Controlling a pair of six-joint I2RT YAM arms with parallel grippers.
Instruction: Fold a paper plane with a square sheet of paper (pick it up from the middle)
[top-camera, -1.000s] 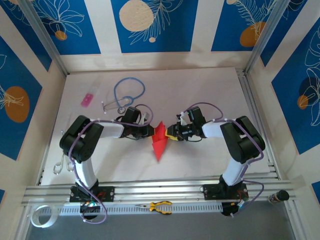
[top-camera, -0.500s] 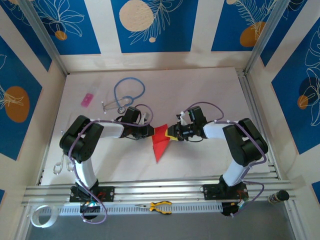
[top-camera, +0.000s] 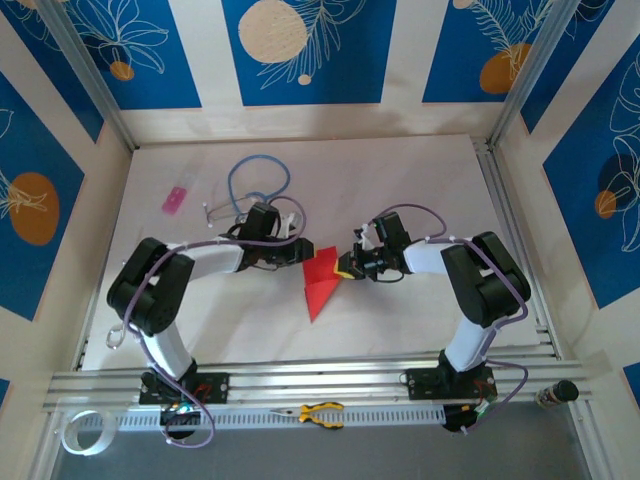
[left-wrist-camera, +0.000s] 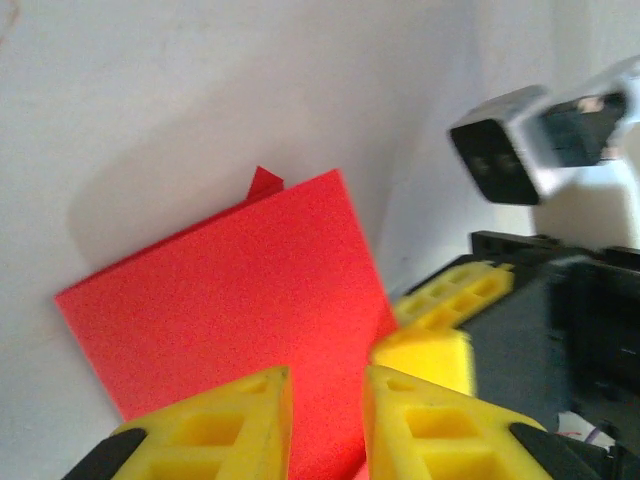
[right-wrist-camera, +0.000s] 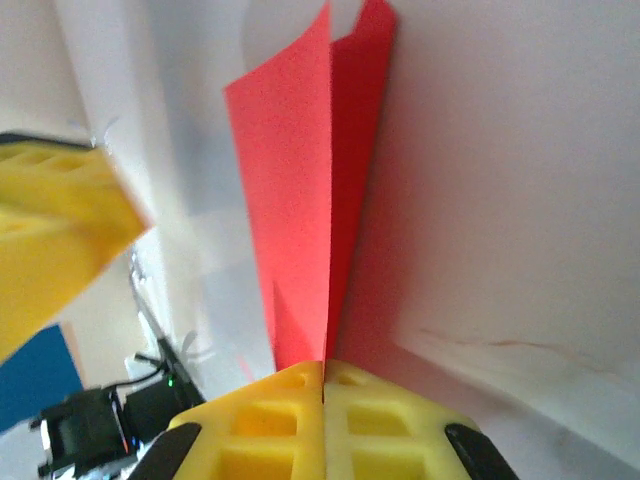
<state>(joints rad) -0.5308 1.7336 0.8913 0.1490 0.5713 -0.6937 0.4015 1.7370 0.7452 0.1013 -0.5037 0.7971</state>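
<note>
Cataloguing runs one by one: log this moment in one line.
stage: mid-fold | right claw: shut on pointed bright-red folded paper | left claw: open at the paper's edge

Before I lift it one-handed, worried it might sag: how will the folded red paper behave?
The paper plane looks thin, so likely very light. Its folded layers meeting at the crease should stiffen it lengthwise, though it may splay open. The right gripper is shut on it, so it should follow without slipping.

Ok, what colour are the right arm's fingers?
Yellow fingers, best in the right wrist view, shut on the red paper.
</note>
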